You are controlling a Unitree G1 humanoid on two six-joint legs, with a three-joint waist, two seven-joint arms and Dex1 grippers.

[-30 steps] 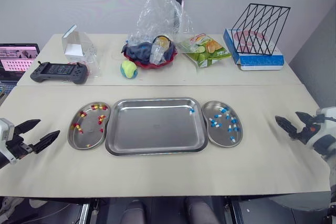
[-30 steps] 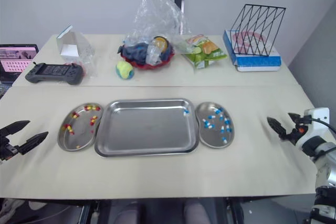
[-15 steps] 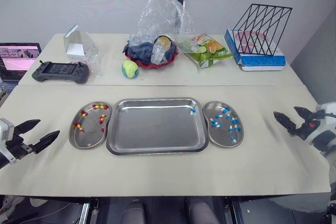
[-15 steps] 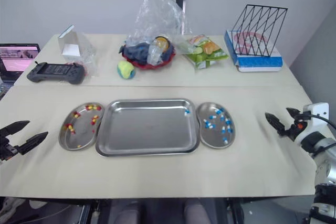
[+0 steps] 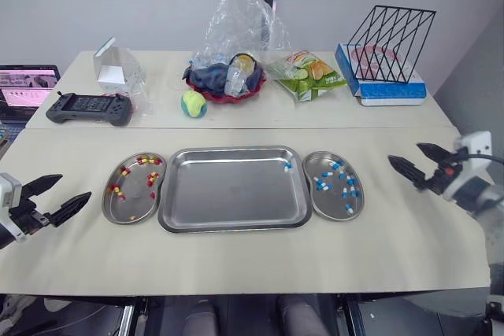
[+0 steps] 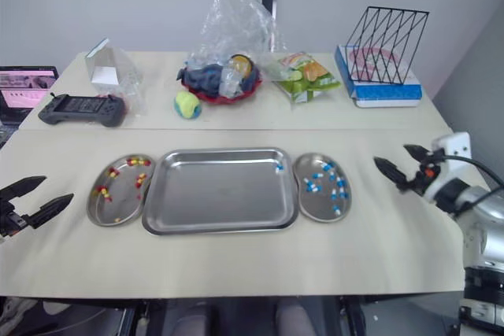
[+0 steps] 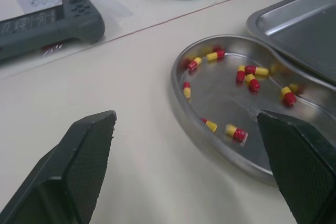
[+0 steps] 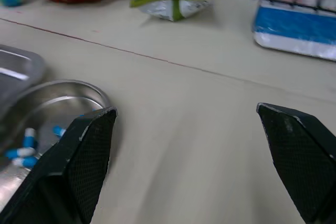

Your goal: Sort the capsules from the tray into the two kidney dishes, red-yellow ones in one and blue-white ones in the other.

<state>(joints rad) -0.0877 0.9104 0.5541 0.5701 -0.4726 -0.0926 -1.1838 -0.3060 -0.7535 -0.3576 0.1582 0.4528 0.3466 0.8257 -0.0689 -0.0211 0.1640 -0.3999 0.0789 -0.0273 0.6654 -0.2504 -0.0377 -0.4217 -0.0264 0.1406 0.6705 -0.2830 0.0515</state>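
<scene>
2 grippers: both are empty with their fingers spread wide, one at each near outer side of the table (image 5: 236, 265). I judge that each is there to serve the dish on its own side.
Left gripper (image 5: 75, 186): near left and low over the table, gaping open and gripping nothing. It points toward the left dish, which its wrist view frames between the 2 fingers.
Right gripper (image 5: 404, 153): to the right of the right dish and apart from it. Its fingers are wide apart, hold nothing and point left toward the dishes.
Tray (image 5: 228, 194): in the middle between the 2 dishes. Its rims touch or sit just beside theirs; I cannot tell which. The close spacing keeps each carry short.
Left dish (image 5: 132, 201): holds red-yellow capsules (image 7: 254, 70) only, as far as I can see.
Right dish (image 5: 331, 202): holds blue-white capsules (image 5: 349, 208) only.
Last capsule (image 5: 288, 166): 1 blue-white piece lies in the tray's far right corner, just beside the right dish. The right arm looks the better placed to take it.
Progress: likely 1 pick short of done.
Far side: a game controller (image 5: 88, 108), a ball (image 5: 193, 103), a red bowl (image 5: 228, 90), a snack packet (image 5: 307, 75) and a wire rack (image 5: 390, 33) stand well apart from the work.
</scene>
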